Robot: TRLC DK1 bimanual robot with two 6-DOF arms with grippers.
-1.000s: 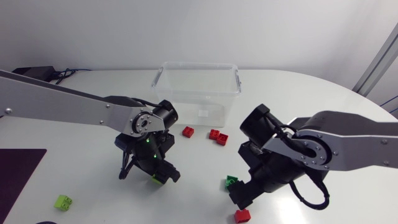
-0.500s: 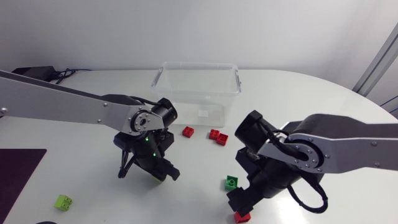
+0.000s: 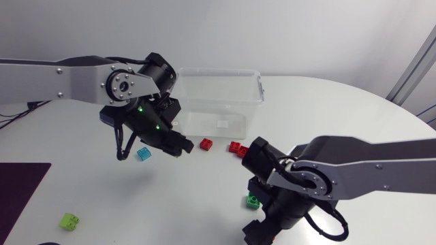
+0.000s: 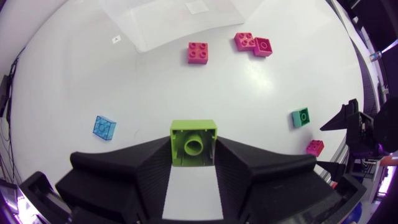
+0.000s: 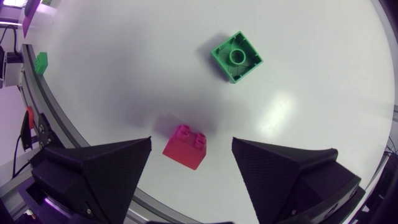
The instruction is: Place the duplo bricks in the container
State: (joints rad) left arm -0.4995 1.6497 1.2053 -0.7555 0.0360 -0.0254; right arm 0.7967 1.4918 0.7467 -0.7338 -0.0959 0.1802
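My left gripper [image 4: 193, 155] is shut on a lime green brick [image 4: 193, 142] and hangs above the table in front of the clear container [image 3: 216, 102]; in the head view that gripper [image 3: 172, 144] hides the brick. Under it lie a blue brick [image 3: 144, 153], a red brick [image 3: 206, 143] and a red pair [image 3: 239, 149]. Near the table's front edge my right gripper [image 5: 191, 142] stands open, low over a small red brick [image 5: 185, 147] that lies between its fingers without touching them. A dark green brick [image 5: 236, 57] lies just ahead of it.
Another lime brick [image 3: 69, 220] lies at the front left, beside a dark mat [image 3: 20, 187]. The container has nothing in it and stands at the back middle. My right arm [image 3: 340, 180] covers the front right of the table.
My left arm has risen from the table with the lime brick and swung back towards the container, uncovering the blue brick. My right gripper has come down towards the front edge and settled around the small red brick.
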